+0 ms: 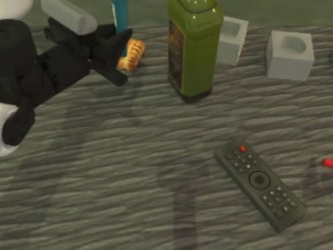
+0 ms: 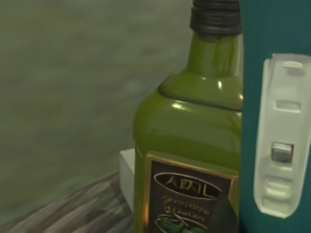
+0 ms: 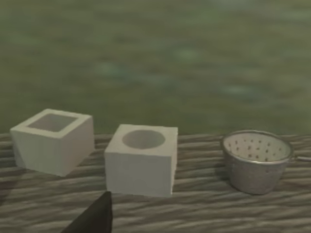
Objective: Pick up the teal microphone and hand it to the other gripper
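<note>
Up near the green bottle (image 1: 193,47), the left gripper (image 1: 115,52) is closed on the teal microphone (image 1: 120,15), holding it off the table (image 1: 130,172). From above, only the teal handle shows, rising out of the black fingers to the picture's upper edge, just left of the bottle; the head is out of sight. An orange ridged object (image 1: 131,54) lies on the table just beside the fingers, between them and the bottle; I cannot tell what it is. The left arm, black with a pale grey cylinder (image 1: 68,14) on it, reaches in from the left of the bottle.

In the left wrist view the teal microphone (image 2: 257,29) fills one side of the picture close to the lens, its white switch strip (image 2: 282,141) facing the camera, with the green bottle (image 2: 189,145), its dark cap and its black gold-edged label behind it.

Right of the bottle stand two pale grey blocks, one with a square hollow (image 1: 231,39) just beside it and one with a round hollow (image 1: 290,54) farther right. A long black remote (image 1: 259,183) lies well below the bottle, towards the right, and a small red thing (image 1: 327,163) sits at the right edge.

The right gripper does not show from above. Its wrist view shows one dark fingertip (image 3: 95,218), the two blocks (image 3: 141,159) and a metal strainer (image 3: 256,160); whether it is open I cannot tell.
</note>
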Controlling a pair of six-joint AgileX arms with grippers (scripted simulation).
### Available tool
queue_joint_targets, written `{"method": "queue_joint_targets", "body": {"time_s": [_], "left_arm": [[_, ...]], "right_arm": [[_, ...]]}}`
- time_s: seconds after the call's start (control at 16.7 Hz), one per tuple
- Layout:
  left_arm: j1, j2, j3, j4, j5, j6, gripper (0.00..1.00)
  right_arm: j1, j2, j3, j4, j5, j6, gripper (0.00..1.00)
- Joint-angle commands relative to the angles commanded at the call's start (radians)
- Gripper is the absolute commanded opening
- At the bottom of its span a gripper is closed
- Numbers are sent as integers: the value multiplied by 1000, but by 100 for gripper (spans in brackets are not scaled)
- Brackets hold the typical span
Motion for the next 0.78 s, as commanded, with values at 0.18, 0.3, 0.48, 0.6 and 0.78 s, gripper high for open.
{"method": "queue_joint_targets", "body": {"time_s": [0.18, 0.3, 0.48, 0.6, 0.78], "left_arm": [[3, -27, -17, 48, 24, 14, 0], [3, -27, -17, 48, 24, 14, 0], [-5, -24, -12, 47, 19, 14, 0], [-38, -24, -13, 60, -16, 10, 0], [-135, -28, -17, 98, -121, -3, 0]], "right_arm": [[0, 0, 0, 0, 0, 0, 100], [0, 0, 0, 0, 0, 0, 100], [0, 0, 0, 0, 0, 0, 100], [0, 0, 0, 0, 0, 0, 100], [0, 0, 0, 0, 0, 0, 100]]}}
